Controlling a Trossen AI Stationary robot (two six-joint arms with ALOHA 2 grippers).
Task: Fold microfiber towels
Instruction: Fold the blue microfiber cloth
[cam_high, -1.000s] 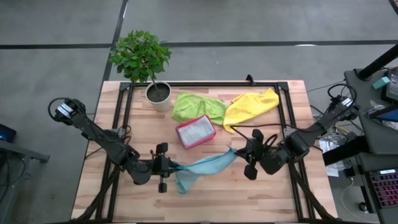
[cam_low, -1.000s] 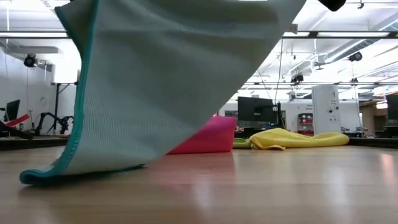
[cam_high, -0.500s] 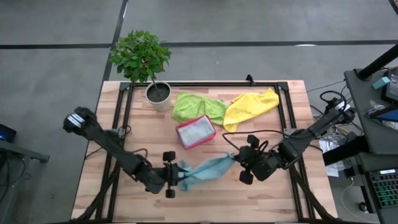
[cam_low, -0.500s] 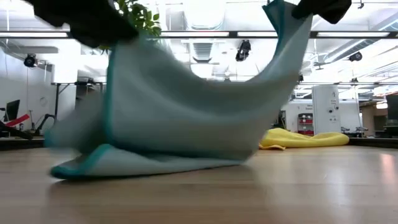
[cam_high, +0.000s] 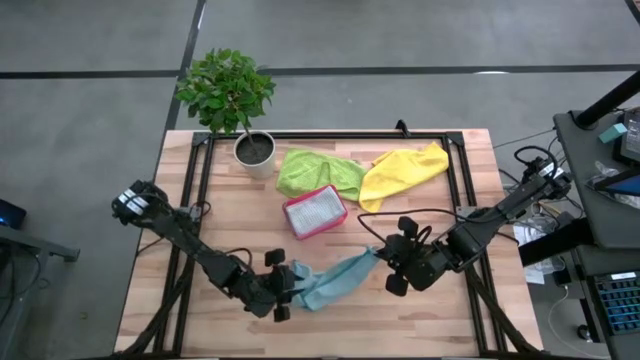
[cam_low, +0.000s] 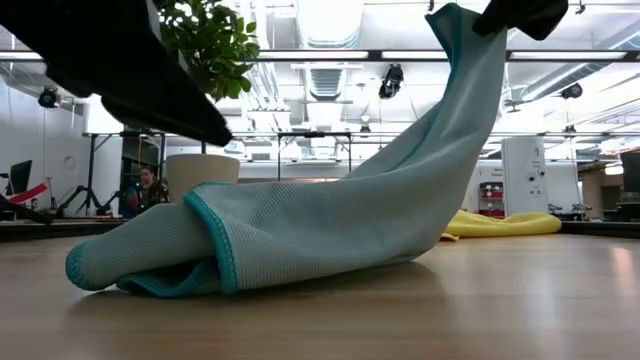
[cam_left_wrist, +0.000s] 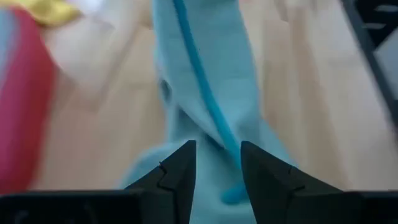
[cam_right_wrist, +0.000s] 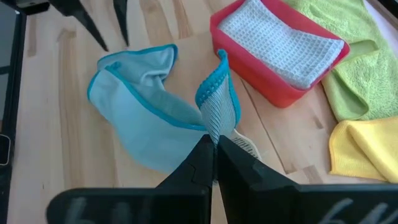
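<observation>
A light teal-blue microfiber towel (cam_high: 335, 278) stretches between my two grippers near the table's front. Its left end (cam_low: 170, 265) lies folded over on the wood, and its right end rises to my right gripper (cam_high: 385, 260), which is shut on it. My left gripper (cam_high: 290, 291) hovers just over the towel's left end, fingers apart and clear of the cloth; its wrist view shows the towel (cam_left_wrist: 205, 81) past the open fingers. A lime green towel (cam_high: 320, 172) and a yellow towel (cam_high: 403, 172) lie crumpled at the back of the table. My right gripper pinches the teal towel close to a corner, on its darker hemmed edge (cam_right_wrist: 216, 121), between its two fingers. The fingers slant down from the table's right side. The corner (cam_low: 452, 18) is held high, and the cloth slopes down slack to its left end, which rests on the table.
A pink tray (cam_high: 314, 211) with a pale cloth in it stands mid-table, just beyond the teal towel. A potted plant (cam_high: 250, 145) is at the back left. Black frame rails (cam_high: 200, 190) run along the table's sides and back. A person (cam_low: 148, 185) sits far off in the room.
My left gripper has come down toward the table's near edge and a little to the right, opened, and let go of the teal towel. The towel's left end has fallen and folded over on the wood. Its right end has stayed up in my right gripper.
</observation>
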